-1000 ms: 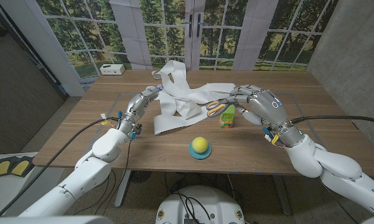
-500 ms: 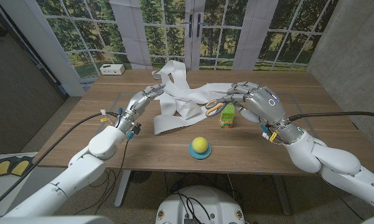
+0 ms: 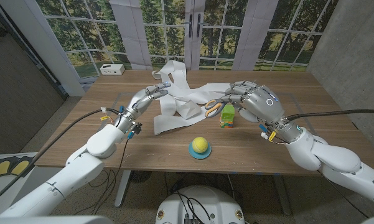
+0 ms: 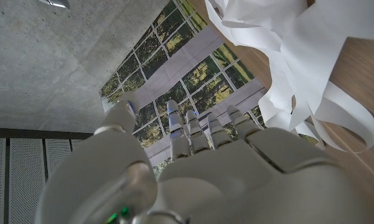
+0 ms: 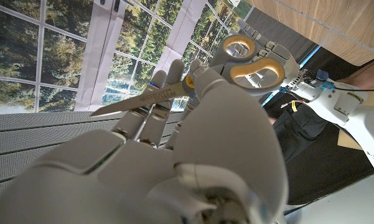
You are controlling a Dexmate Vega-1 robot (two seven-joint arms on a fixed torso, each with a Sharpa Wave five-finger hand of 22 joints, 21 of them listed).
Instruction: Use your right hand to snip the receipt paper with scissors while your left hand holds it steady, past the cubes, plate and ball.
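The left hand (image 3: 148,97) has moved up and in toward the receipt paper (image 3: 183,93) and now hovers at its edge, fingers spread, grasping nothing. The right hand (image 3: 252,102) grips the scissors (image 3: 215,106) just above the cubes (image 3: 227,116). The ball (image 3: 200,145) sits on its plate (image 3: 200,154), nearer the table's (image 3: 81,130) front edge.

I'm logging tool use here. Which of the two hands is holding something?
The right hand: its fingers grip the orange-handled scissors beside the stacked cubes. The left hand holds nothing, fingers spread at the edge of the receipt paper.
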